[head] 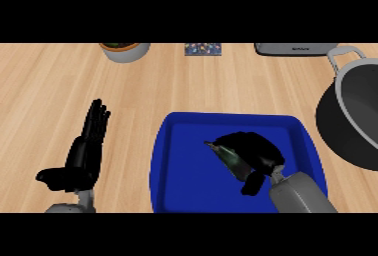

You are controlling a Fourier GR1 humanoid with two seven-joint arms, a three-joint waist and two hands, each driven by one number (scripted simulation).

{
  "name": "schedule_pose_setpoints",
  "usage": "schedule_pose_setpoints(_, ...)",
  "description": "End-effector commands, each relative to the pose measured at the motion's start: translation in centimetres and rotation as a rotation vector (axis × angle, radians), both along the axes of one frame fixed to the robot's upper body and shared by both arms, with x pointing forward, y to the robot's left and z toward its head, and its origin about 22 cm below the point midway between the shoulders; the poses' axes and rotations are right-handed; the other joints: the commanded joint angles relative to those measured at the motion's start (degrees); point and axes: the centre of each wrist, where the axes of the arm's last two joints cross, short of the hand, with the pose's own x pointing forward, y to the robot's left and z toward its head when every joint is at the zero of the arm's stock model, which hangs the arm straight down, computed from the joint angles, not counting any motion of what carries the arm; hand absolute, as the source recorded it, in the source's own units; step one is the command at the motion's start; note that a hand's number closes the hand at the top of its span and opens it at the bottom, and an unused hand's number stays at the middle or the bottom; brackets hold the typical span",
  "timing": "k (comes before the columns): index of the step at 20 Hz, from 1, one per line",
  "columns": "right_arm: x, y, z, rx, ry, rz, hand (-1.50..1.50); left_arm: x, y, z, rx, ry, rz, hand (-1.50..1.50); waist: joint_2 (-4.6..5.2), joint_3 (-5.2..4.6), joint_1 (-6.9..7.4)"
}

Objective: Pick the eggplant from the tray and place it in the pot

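Observation:
A blue tray (pixel 177 150) lies on the wooden counter at lower centre. Inside it, near its middle, a dark eggplant (pixel 226 156) with a greenish tip pokes out from under my right hand (pixel 255 150). That hand's fingers are curled over the eggplant and hide most of it. A large dark pot (pixel 351 112) with a grey rim and a handle stands at the right edge, just past the tray. My left hand (pixel 83 150) rests on the counter left of the tray, fingers straight and pointing away from me.
Along the far edge stand a small pot with a plant (pixel 124 50), a small patterned item (pixel 203 49) and a grey appliance (pixel 295 48). Bare wood lies between the tray and these.

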Motion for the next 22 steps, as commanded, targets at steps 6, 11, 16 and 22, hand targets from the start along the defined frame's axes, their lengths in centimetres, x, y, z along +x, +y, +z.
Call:
schedule_pose_setpoints(6,2.0,0.8,-2.3,0.071,-0.185,0.025,1.50,-0.5,-1.0,-1.3,0.005,0.000,-0.002,0.00,0.11,0.04,0.28)
schedule_pose_setpoints(11,1.1,0.7,-1.6,0.086,-0.204,0.026,1.50,-0.1,0.0,-0.5,-0.010,0.014,-0.011,0.00,0.01,0.03,0.01)
schedule_pose_setpoints(16,5.5,-6.6,1.7,-0.033,-0.207,-0.635,1.50,-0.3,0.3,-0.3,0.002,-0.003,0.004,0.00,1.13,-0.07,-0.71)
schedule_pose_setpoints(22,7.3,-14.6,4.7,-0.136,-0.233,-1.269,1.50,-0.2,0.6,0.4,0.003,-0.029,0.003,0.00,2.42,-0.28,-0.16)
